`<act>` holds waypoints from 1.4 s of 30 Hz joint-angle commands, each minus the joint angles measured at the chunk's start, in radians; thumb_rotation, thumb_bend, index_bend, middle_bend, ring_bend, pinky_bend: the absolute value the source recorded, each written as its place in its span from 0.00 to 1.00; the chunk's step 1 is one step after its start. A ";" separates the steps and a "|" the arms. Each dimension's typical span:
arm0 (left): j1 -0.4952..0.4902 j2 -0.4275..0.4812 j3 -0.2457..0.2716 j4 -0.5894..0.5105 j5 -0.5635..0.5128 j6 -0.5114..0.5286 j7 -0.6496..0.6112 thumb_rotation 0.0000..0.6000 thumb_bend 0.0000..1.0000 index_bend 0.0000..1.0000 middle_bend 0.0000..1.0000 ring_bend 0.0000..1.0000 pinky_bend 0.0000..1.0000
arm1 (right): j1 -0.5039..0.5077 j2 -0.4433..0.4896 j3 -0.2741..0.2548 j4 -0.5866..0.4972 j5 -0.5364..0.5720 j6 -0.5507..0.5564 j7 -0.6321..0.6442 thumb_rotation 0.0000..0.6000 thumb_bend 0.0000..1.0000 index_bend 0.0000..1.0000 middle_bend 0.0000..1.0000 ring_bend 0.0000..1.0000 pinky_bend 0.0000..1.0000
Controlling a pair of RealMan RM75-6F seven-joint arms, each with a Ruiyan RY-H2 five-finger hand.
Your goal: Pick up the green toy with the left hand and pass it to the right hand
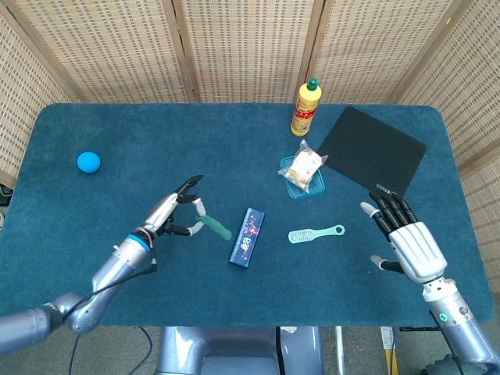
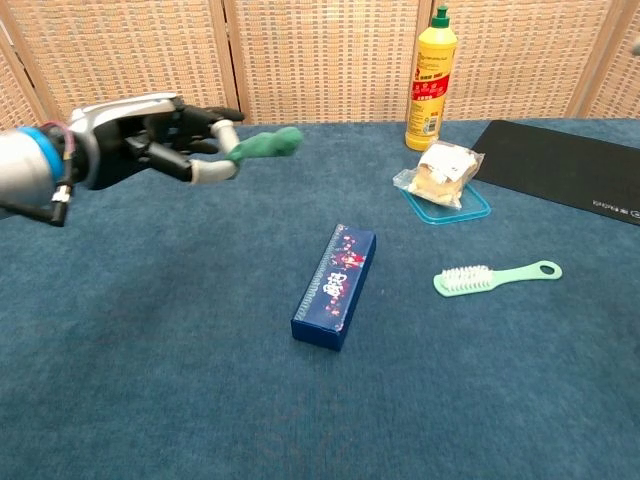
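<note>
The green toy [image 1: 216, 227] is a short dark-green stick, and my left hand [image 1: 173, 211] pinches one end of it between thumb and a finger. In the chest view the green toy [image 2: 266, 144] sticks out to the right of the left hand [image 2: 165, 133], lifted above the blue cloth. My right hand [image 1: 406, 234] hovers at the right side of the table, fingers spread, holding nothing. Only a fingertip of it appears in the chest view, at the right edge.
A dark blue box [image 1: 247, 237] lies just right of the toy. A mint brush [image 1: 315, 233] lies between the box and the right hand. Further back are a snack bag on a blue lid [image 1: 303, 172], a yellow bottle [image 1: 306, 108], a black mat [image 1: 372, 150] and a blue ball [image 1: 88, 162].
</note>
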 commanded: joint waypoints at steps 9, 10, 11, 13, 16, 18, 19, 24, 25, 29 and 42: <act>-0.142 -0.148 -0.080 -0.024 -0.227 -0.036 0.163 1.00 0.61 0.77 0.00 0.00 0.00 | 0.134 0.027 0.032 0.021 -0.088 -0.038 0.160 1.00 0.00 0.32 0.06 0.00 0.00; -0.148 -0.157 -0.084 -0.022 -0.237 -0.034 0.168 1.00 0.62 0.77 0.00 0.00 0.00 | 0.138 0.025 0.032 0.024 -0.094 -0.036 0.163 1.00 0.00 0.34 0.07 0.00 0.00; -0.155 -0.170 -0.089 -0.018 -0.253 -0.031 0.173 1.00 0.62 0.77 0.00 0.00 0.00 | 0.145 0.020 0.030 0.028 -0.104 -0.033 0.166 1.00 0.00 0.36 0.08 0.00 0.00; -0.161 -0.183 -0.095 -0.015 -0.269 -0.030 0.173 1.00 0.62 0.77 0.00 0.00 0.00 | 0.152 0.013 0.029 0.033 -0.115 -0.028 0.166 1.00 0.00 0.38 0.09 0.00 0.00; -0.176 -0.213 -0.111 0.000 -0.304 -0.031 0.166 1.00 0.63 0.77 0.00 0.00 0.00 | 0.171 -0.003 0.026 0.048 -0.138 -0.032 0.147 1.00 0.01 0.40 0.09 0.00 0.00; -0.181 -0.227 -0.118 0.007 -0.320 -0.035 0.158 1.00 0.63 0.77 0.00 0.00 0.00 | 0.183 -0.013 0.025 0.057 -0.142 -0.041 0.131 1.00 0.02 0.41 0.10 0.00 0.00; -0.183 -0.235 -0.121 0.012 -0.326 -0.038 0.152 1.00 0.63 0.77 0.00 0.00 0.00 | 0.190 -0.019 0.025 0.061 -0.142 -0.048 0.123 1.00 0.03 0.41 0.10 0.00 0.00; -0.188 -0.247 -0.127 0.023 -0.333 -0.052 0.138 1.00 0.63 0.78 0.00 0.00 0.00 | 0.212 -0.038 0.026 0.063 -0.145 -0.054 0.103 1.00 0.07 0.44 0.12 0.00 0.00; -0.188 -0.248 -0.128 0.024 -0.332 -0.053 0.135 1.00 0.63 0.78 0.00 0.00 0.00 | 0.215 -0.041 0.026 0.061 -0.144 -0.056 0.099 1.00 0.07 0.45 0.12 0.00 0.00; -0.191 -0.255 -0.132 0.030 -0.328 -0.056 0.128 1.00 0.63 0.78 0.00 0.00 0.00 | 0.240 -0.055 0.032 0.046 -0.143 -0.075 0.067 1.00 0.10 0.46 0.13 0.00 0.00; -0.211 -0.286 -0.134 0.053 -0.342 -0.058 0.144 1.00 0.65 0.78 0.00 0.00 0.00 | 0.312 -0.084 0.065 -0.036 -0.069 -0.161 -0.019 1.00 0.21 0.49 0.14 0.00 0.00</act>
